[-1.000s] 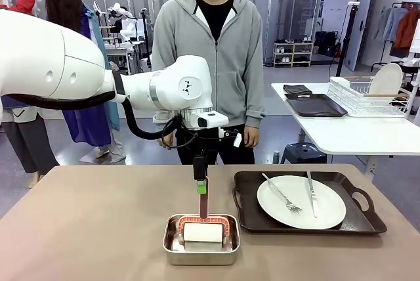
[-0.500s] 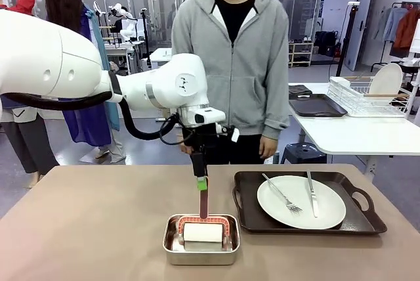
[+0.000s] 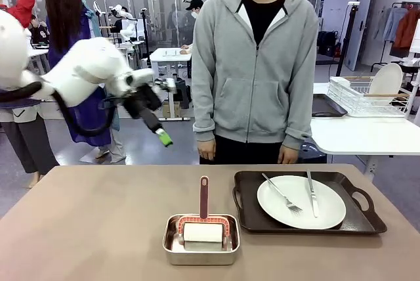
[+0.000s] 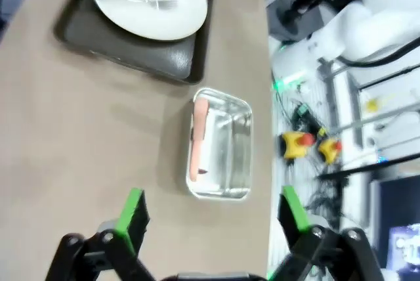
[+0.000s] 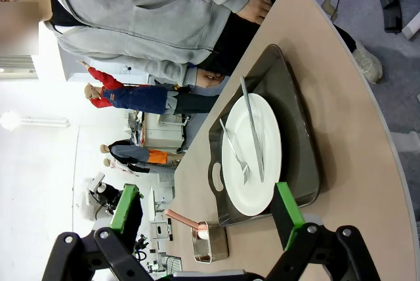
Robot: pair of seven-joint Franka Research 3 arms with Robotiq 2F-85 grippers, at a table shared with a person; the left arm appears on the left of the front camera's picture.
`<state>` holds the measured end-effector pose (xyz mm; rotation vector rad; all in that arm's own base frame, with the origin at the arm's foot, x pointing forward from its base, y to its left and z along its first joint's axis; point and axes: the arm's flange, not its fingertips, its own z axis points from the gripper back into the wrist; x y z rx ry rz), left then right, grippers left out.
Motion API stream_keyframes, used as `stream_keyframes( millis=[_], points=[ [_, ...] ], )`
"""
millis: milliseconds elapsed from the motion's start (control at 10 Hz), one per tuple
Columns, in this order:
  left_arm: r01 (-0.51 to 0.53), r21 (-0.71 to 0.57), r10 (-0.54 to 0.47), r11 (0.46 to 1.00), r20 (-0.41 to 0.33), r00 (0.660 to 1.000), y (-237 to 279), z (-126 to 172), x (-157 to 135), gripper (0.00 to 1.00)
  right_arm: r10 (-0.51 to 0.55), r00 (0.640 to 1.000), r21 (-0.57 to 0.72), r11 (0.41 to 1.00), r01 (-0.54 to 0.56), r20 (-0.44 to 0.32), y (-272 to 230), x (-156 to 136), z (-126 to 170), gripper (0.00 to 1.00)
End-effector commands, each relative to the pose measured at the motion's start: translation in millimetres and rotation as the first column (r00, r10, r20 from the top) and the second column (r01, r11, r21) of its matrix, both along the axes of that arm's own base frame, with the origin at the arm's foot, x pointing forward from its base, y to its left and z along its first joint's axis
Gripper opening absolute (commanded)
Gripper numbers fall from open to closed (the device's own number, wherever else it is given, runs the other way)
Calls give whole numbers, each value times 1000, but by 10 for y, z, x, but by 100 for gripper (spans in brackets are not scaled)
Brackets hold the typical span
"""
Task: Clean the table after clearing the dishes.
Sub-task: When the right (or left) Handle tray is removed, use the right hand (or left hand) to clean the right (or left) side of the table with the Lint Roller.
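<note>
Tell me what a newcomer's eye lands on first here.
The white left arm, blurred, is raised high on the left, its green-padded fingers open and empty. At the table's near edge, a steel pan holds a red-handled tool with a white block. To its right, a dark tray carries a white plate with fork and knife; a person in a grey hoodie stands behind.

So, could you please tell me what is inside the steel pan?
A red-handled tool with a white block sits in the pan, its handle poking above the rim. The floor beneath is mostly bare.
</note>
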<state>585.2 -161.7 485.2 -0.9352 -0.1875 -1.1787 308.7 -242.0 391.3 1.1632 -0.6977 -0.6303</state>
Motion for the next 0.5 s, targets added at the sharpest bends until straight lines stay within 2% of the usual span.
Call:
stream_keyframes(
  millis=[0, 200, 300, 400],
  points=[
    [-149, -100, 145, 984, -46, 988, 909, -257, -359, 100, 2, 1000, 1, 1000, -2, 7, 7, -6, 18, 100],
    [-333, -141, 323, 932, -90, 942, 2012, -576, -711, 100, 2, 1000, 1, 1000, -2, 7, 7, -6, 18, 100],
    [-454, -156, 436, 877, -138, 889, 2589, -756, -901, 100, 2, 1000, 1, 1000, -2, 7, 7, -6, 18, 100],
    [-566, -167, 536, 807, -195, 821, 3194, -989, -1122, 100, 2, 1000, 1, 1000, -2, 7, 7, -6, 18, 100]
  ],
)
